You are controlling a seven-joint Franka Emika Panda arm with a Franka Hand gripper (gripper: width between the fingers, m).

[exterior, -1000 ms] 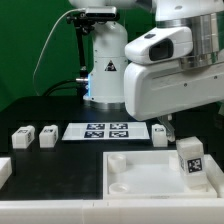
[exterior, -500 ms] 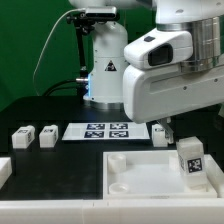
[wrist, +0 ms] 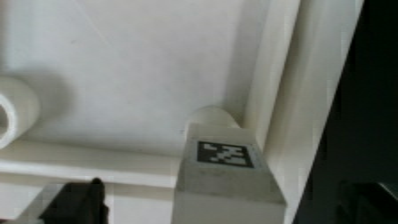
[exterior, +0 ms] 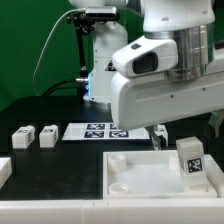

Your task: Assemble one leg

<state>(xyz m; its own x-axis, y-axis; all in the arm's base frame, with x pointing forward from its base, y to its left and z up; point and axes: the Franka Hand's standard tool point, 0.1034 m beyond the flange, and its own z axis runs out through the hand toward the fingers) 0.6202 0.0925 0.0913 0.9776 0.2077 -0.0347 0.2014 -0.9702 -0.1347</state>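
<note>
A white leg (exterior: 190, 156) with a black-and-white tag stands upright in the right corner of the large white tray-like piece (exterior: 140, 172). In the wrist view this leg (wrist: 222, 160) lies between my two dark fingers, with a gap on each side. My gripper (wrist: 222, 205) is open and holds nothing. In the exterior view my gripper (exterior: 160, 139) shows only as dark tips under the big white hand, above the tray's far edge. Two more legs (exterior: 22, 136) (exterior: 47, 136) lie on the black table at the exterior view's left.
The marker board (exterior: 100, 130) lies on the table behind the tray. A round corner socket (wrist: 11, 105) of the tray shows in the wrist view. The robot base (exterior: 100, 60) stands at the back. A white part (exterior: 4, 170) lies at the exterior view's left edge.
The arm and hand have shifted toward the exterior view's left and turned. The leg in the tray has not moved.
</note>
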